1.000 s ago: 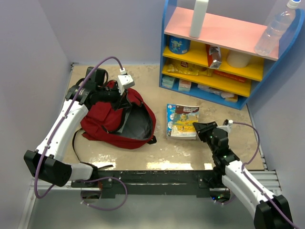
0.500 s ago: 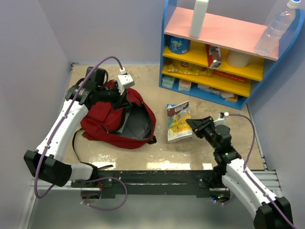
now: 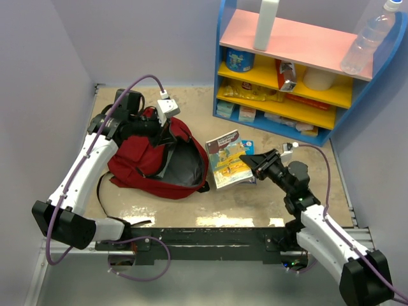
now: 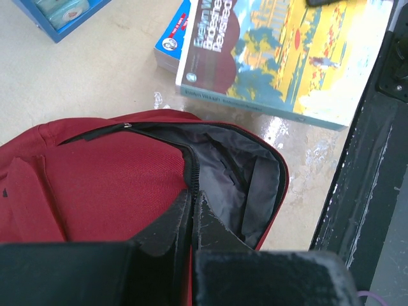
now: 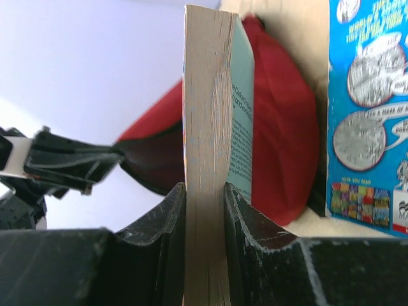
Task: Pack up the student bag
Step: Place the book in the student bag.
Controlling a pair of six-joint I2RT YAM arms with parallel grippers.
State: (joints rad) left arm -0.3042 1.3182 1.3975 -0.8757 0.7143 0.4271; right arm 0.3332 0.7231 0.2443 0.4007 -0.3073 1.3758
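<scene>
Loading step: left claw [image 4: 193, 203] pinches the rim of the student bag [image 3: 137, 162], mouth agape at the left of the desk [image 3: 248, 205]; right claw [image 5: 204, 191] clamps a paperback [image 3: 223, 156], which next needs tipping leftward into that opening

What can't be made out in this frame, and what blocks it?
Inside the student bag: top view, its red flap hides all but some grey lining.
The second book: right wrist view, cut by the frame edge; top view, mostly under the held book.
Cover of the held book: right wrist view, edge-on in the right pincer.
Labels on the shelf: top view, too small.
</scene>
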